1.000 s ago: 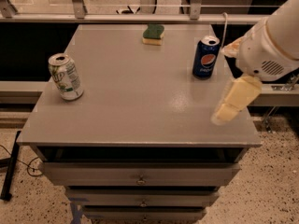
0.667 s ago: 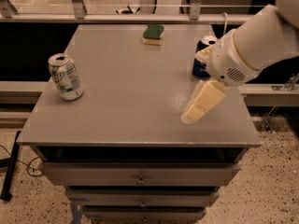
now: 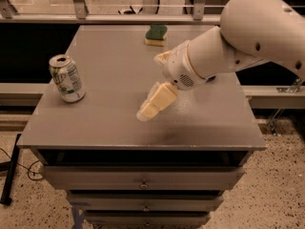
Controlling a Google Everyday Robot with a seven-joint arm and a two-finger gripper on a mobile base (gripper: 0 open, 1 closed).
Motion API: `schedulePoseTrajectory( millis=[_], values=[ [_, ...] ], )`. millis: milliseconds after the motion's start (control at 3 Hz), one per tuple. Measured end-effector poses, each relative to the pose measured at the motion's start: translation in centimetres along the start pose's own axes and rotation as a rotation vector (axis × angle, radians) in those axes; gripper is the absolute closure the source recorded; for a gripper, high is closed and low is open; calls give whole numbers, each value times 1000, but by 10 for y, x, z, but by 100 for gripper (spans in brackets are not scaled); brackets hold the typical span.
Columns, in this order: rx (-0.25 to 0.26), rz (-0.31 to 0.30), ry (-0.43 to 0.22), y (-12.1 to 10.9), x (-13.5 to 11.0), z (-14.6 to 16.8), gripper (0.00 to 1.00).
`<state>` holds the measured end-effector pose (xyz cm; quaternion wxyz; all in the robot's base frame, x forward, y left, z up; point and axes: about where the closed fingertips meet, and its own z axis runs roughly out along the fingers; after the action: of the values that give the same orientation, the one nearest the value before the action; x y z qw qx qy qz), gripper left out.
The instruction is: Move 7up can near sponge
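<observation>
Gripper (image 3: 153, 103) hangs over the middle of the table (image 3: 109, 123), and it's spread wide open. The 7up can (image 3: 66, 78) stands upright near the left edge, well apart from the sponge (image 3: 156, 35) at the back.

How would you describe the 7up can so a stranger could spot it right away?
On the grey table, look near its left edge, well left of the gripper hovering mid-table. The 7up can stands upright, silver-white with green markings, taller than the flat green-and-yellow sponge at the far edge.
</observation>
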<state>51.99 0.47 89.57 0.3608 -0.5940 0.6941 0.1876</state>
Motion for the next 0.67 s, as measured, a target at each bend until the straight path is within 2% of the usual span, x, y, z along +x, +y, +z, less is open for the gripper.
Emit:
schedulePoseTrajectory(
  millis=[333,667],
  values=[
    [0,0,0,0,0,0,0],
    [-4,-10,-34,1,-7,6,0]
  ],
)
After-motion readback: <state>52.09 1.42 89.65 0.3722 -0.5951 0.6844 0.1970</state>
